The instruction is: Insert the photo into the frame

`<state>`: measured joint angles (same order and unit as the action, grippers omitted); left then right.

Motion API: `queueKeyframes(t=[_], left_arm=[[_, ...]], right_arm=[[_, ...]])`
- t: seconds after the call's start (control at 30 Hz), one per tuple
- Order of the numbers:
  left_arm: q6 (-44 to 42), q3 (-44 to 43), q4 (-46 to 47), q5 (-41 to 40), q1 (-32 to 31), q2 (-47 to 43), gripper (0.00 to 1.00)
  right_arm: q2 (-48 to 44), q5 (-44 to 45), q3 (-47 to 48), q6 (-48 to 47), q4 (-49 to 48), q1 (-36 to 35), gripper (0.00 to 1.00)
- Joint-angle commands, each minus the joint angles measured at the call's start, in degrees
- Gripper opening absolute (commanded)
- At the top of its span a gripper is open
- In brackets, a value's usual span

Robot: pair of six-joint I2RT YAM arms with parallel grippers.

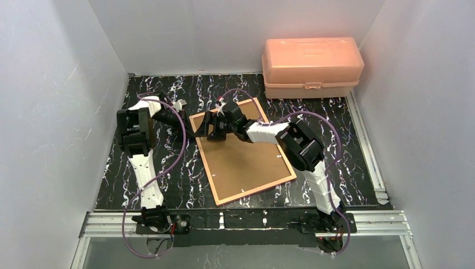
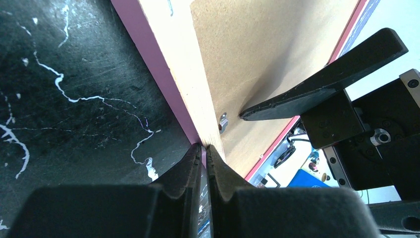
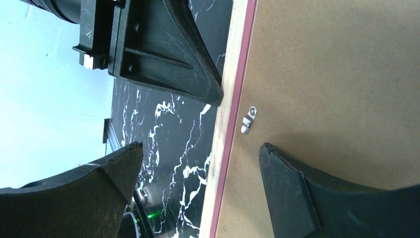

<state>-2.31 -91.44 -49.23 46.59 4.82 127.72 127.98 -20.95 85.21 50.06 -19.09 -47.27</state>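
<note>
**Two grippers at one edge of a face-down frame**

The frame is laid flat near the middle of the worktop, tan back upward and turned askew to the worktop's edges. One corner is pointed toward the far edge and the opposite one toward the near edge. A thin pink line is seen along its outer side in the left wrist view and along its inner side in the right one. A brown backing board is seated inside it and fills the whole opening.

The frame's left edge, close to its far-left corner, is touched by the left gripper. Its jaws are shut on each other, their tips against the rim.

Just beside that spot, a small metal clip is fixed to the board right at the rim.

The right gripper is held over the same stretch of edge with its jaws spread wide and nothing between them. One finger is placed over the board near the clip and the other over the bare worktop beyond the rim. Whether the inner fingertip is touching the board cannot be told.

A peach plastic box, lid closed, is set at the far right corner of the worktop, well apart from the frame.
</note>
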Motion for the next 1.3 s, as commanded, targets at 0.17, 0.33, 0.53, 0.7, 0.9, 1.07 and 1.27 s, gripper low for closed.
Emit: queueKeyframes(t=[0.17, 0.33, 0.53, 0.7, 0.9, 1.07, 1.27], left_arm=[[-1.1, 1.5, 0.3, -2.3, -1.1, -1.3, 0.05], [-1.1, 1.4, 0.1, -2.3, -1.2, -1.3, 0.05], [-1.1, 1.5, 0.2, -2.2, -1.1, -1.3, 0.05], [-1.1, 1.6, 0.2, -2.0, -1.1, -1.5, 0.05], [-1.2, 1.6, 0.2, -2.0, -1.1, -1.6, 0.05], [-1.2, 1.6, 0.2, -2.0, -1.1, -1.6, 0.05], [-1.3, 1.8, 0.2, -2.1, -1.1, -1.8, 0.05]], right_arm=[[3.7, 0.2, 4.1, 2.2, -2.3, -0.9, 0.95], [4.6, 0.7, 5.6, 2.8, -2.2, -1.0, 0.94], [5.3, 1.4, 6.7, 3.3, -2.3, -1.1, 0.94], [5.2, 1.5, 6.6, 3.9, -2.5, -1.4, 0.94], [2.4, 3.0, 2.8, 4.4, -1.9, -1.7, 0.94], [0.0, 4.5, -1.0, 4.5, -2.7, -1.8, 0.94], [-0.2, 4.3, -1.1, 5.0, -3.0, -1.9, 0.94]])
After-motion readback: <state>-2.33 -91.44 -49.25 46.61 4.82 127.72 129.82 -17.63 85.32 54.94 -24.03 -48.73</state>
